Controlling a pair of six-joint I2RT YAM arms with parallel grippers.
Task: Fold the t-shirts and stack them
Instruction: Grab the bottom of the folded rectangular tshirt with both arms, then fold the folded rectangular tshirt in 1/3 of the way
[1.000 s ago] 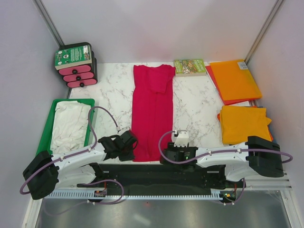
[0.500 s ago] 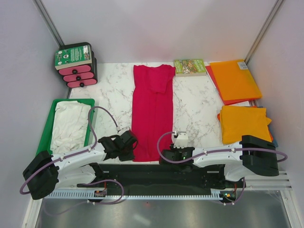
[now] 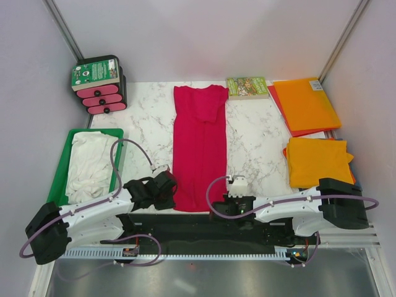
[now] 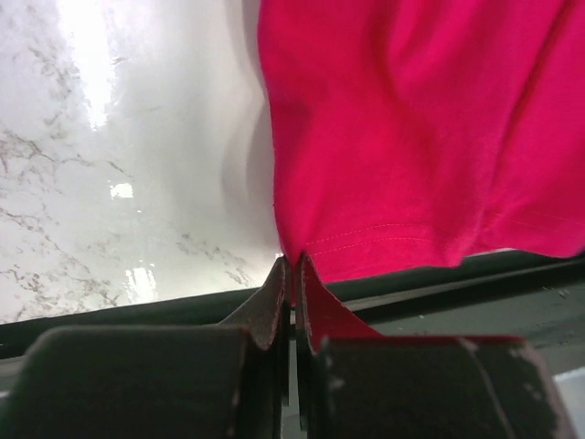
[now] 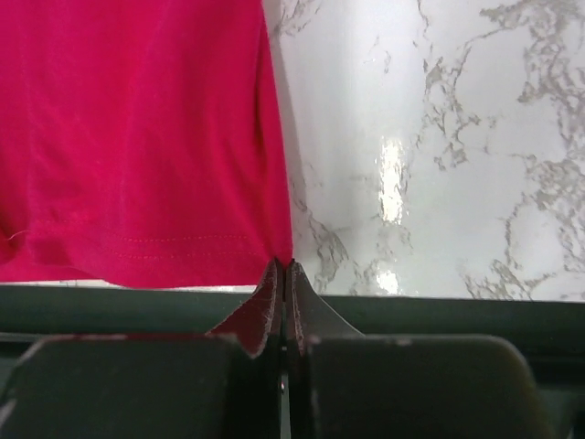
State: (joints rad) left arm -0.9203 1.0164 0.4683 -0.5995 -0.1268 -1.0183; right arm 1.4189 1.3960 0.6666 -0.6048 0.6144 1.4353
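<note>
A crimson red t-shirt [image 3: 199, 148] lies folded into a long strip down the middle of the marble table. My left gripper [image 3: 174, 198] is shut on the hem's near left corner; in the left wrist view the gripper [image 4: 292, 265] pinches the red cloth [image 4: 411, 137]. My right gripper [image 3: 223, 201] is shut on the hem's near right corner, and the right wrist view has the gripper [image 5: 285, 267] closed on the red shirt [image 5: 137, 137]. A white t-shirt [image 3: 90, 164] lies crumpled in the green tray [image 3: 60, 170]. A folded orange t-shirt [image 3: 317, 161] sits at the right.
A flat orange cloth [image 3: 306, 102] lies at the back right over a red layer. A small green-covered book [image 3: 247, 86] rests at the back, beside the red shirt's collar. A black and pink stack of boxes [image 3: 99, 83] stands at the back left. Grey walls close in both sides.
My right gripper has closed on the red shirt's near right corner and drawn slightly toward the table's near edge. The left gripper stayed shut on its corner, its arm shifting a little.
</note>
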